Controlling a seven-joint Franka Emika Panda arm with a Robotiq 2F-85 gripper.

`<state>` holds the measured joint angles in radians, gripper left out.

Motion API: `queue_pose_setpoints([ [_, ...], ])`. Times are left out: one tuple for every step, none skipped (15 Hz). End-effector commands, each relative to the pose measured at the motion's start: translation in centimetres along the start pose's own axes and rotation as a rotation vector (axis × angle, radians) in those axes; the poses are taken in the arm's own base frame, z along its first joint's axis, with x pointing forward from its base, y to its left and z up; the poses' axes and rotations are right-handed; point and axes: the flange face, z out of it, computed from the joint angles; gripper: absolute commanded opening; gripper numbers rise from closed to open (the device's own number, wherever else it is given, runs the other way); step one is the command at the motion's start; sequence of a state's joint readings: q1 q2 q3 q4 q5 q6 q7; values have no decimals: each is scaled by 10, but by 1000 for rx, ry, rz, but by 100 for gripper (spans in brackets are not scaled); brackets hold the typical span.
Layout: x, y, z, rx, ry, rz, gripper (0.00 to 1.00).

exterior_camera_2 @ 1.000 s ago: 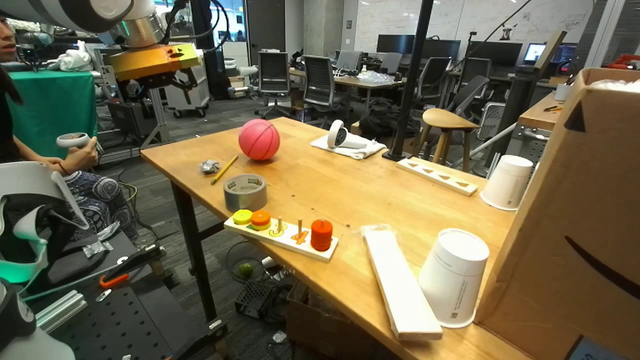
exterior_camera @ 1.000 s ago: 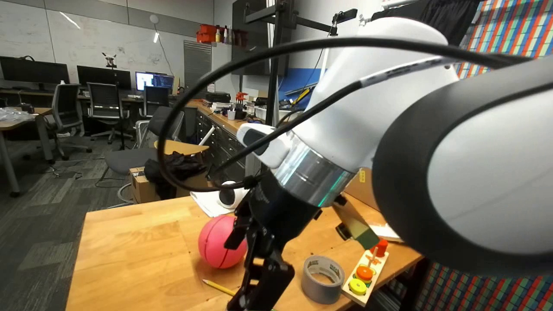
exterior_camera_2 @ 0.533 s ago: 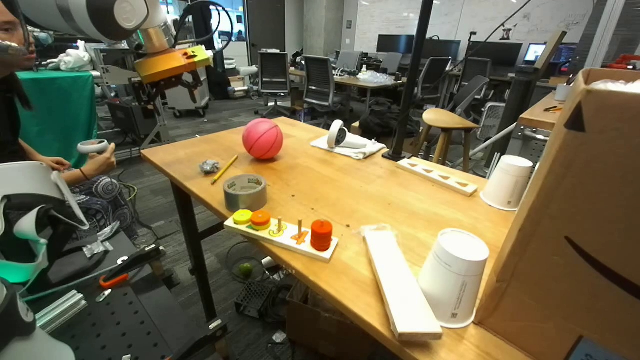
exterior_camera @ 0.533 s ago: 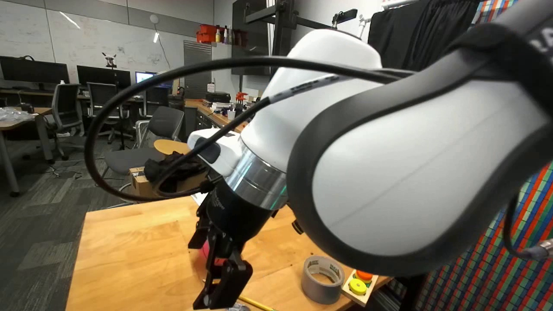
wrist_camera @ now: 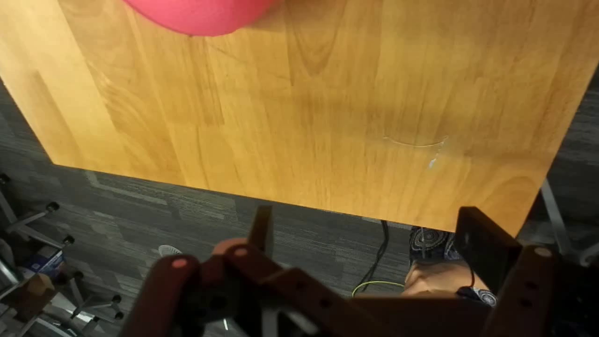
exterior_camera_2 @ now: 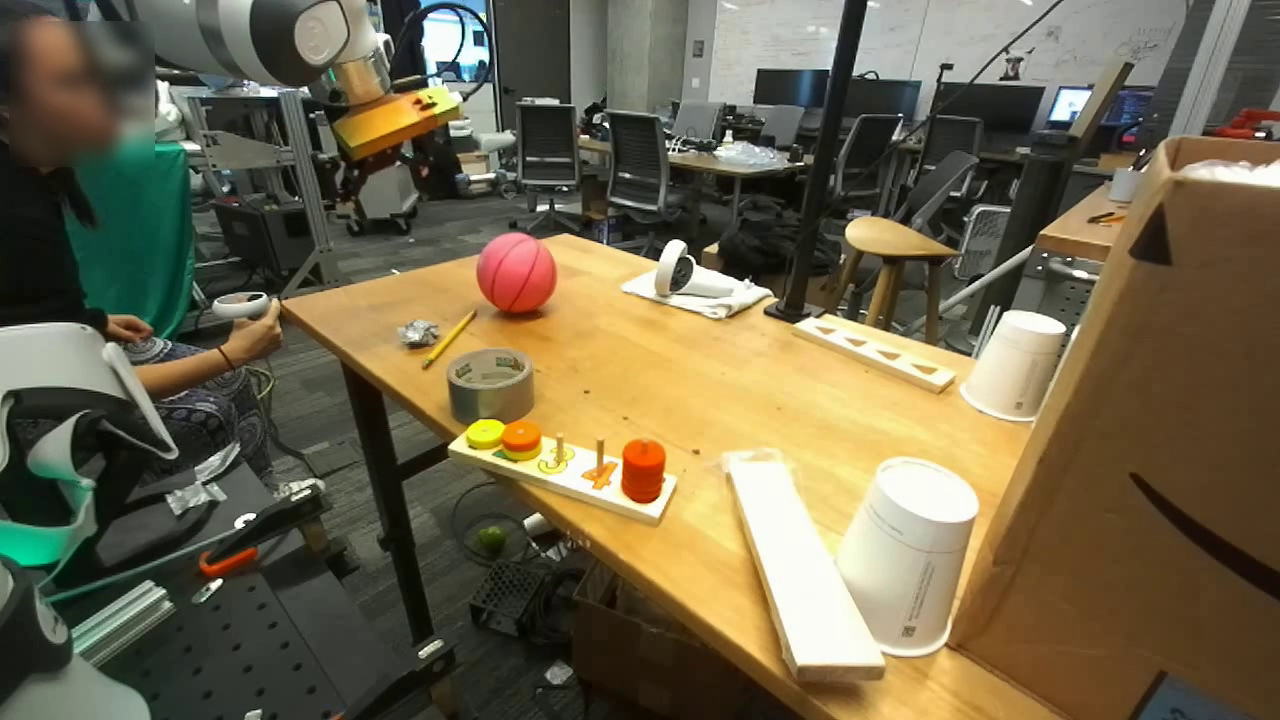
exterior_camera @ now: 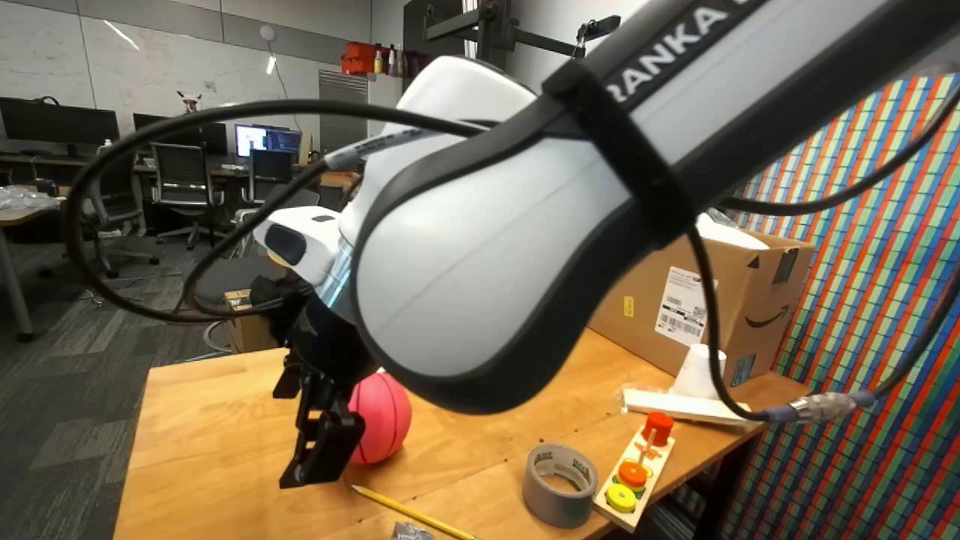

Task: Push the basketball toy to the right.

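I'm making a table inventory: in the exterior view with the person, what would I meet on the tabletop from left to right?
Crumpled silvery wad, basketball toy, white device, strip with triangular cutouts, farther white cup. Things whose spans overlap are left out.

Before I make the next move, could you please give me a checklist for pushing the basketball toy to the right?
1. Basketball toy on the table: ok.
2. Gripper empty: ok, open and holding nothing.
3. Gripper clear of the toy: ok, an exterior view shows a gap.
4. Gripper lowered beside the toy: not ok, it appears held higher.
5. Pencil and silvery lump outside the push path: cannot tell, as whose right is meant is unclear.
6. Person's hand out of reach: cannot tell; the wrist view shows it past the table edge.
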<state>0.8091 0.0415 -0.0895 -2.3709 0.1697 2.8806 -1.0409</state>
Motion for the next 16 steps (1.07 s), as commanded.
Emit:
queue_pose_setpoints([
  [20, 34, 17, -6, 13, -36, 100],
  [24, 41, 24, -3, 12, -43, 100],
  [27, 48, 30, -2, 12, -51, 100],
  [29, 55, 37, 5, 12, -58, 100],
  [31, 61, 43, 14, 12, -61, 100],
  [32, 66, 51, 26, 15, -61, 100],
  [31, 73, 59, 44, 22, -49, 100],
  [32, 76, 67, 60, 24, -51, 100],
  [32, 80, 76, 77, 30, -47, 100],
  [31, 83, 83, 94, 36, -46, 100],
  [29, 87, 91, 111, 42, -42, 100],
  [24, 91, 100, 123, 43, -39, 100],
  [20, 93, 105, 139, 44, -37, 100],
  [10, 99, 112, 145, 35, -33, 100],
  [0, 104, 117, 154, 20, -33, 100],
  [-18, 108, 120, 165, -7, -31, 100],
])
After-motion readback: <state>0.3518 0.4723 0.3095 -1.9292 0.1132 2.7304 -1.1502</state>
